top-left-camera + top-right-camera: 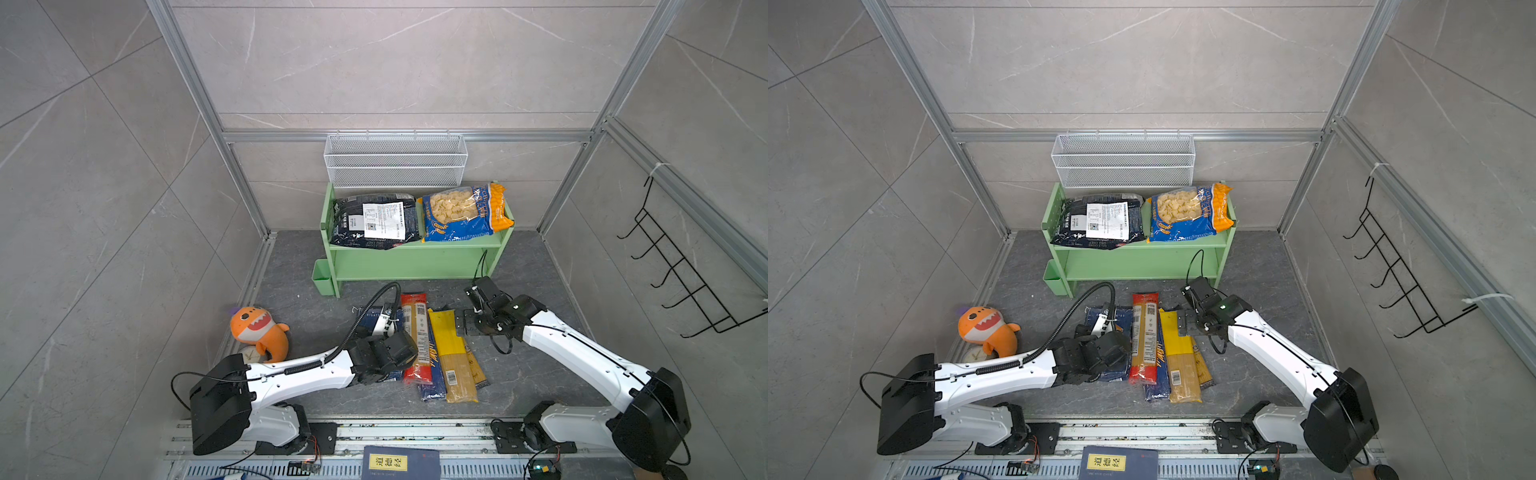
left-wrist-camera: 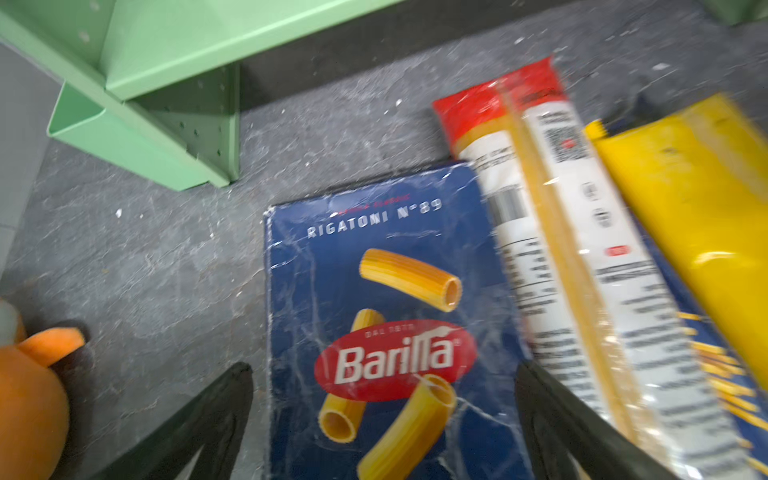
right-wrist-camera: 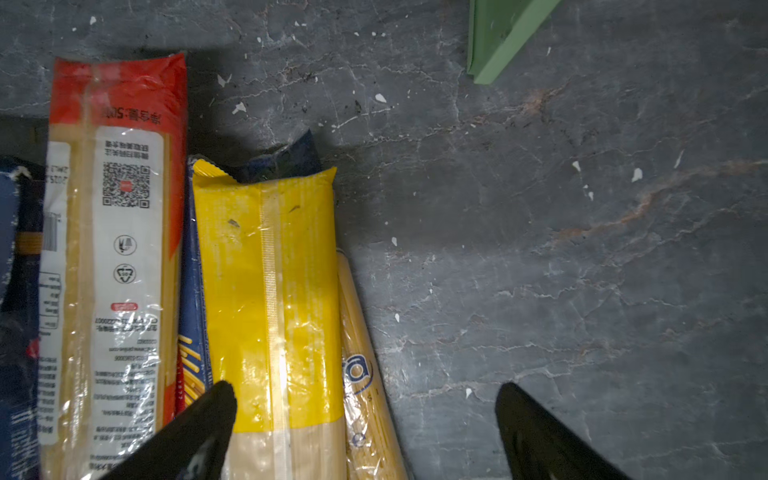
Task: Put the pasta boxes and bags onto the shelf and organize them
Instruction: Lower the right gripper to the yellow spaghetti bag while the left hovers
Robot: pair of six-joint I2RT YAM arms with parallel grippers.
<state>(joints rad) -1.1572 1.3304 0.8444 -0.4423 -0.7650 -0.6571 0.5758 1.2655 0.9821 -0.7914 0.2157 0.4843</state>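
Evidently, the rigatoni box (image 2: 386,332) was laid flat on the tabletop (image 2: 166,270), wide face up, directly below the left end effector (image 2: 382,372), whose jaws were spread fully and held nothing. The box's width was seen to fit just between the two fingers (image 2: 216,415). It was judged to be light, stiff cardboard with a glossy, creased face, so a pinch across its two long edges was thought safer than pressure on the broad panel, which could be dented. One long edge appeared to lie right against the red spaghetti pack (image 2: 540,232), so a clean hold was judged to need the finger on that side slipped between box and pack.

Beyond that pack, the long narrow blue pack (image 3: 192,282) was seen wedged against the yellow spaghetti pack (image 3: 270,291), with a clear pack (image 3: 359,365) partly tucked under the yellow one. These packs were judged slippery in their film and brittle inside, best taken near mid-length. The right end effector (image 3: 365,390) was held above the pile's outer edge, jaws fully apart and empty.

Ahead of both end effectors stood the shelf (image 1: 415,266), its upper tier already taken by the black bag (image 1: 374,222) and the shell pasta bag (image 1: 461,214). An orange plush shark (image 1: 259,332) was seen well off to the left end effector's outer side.
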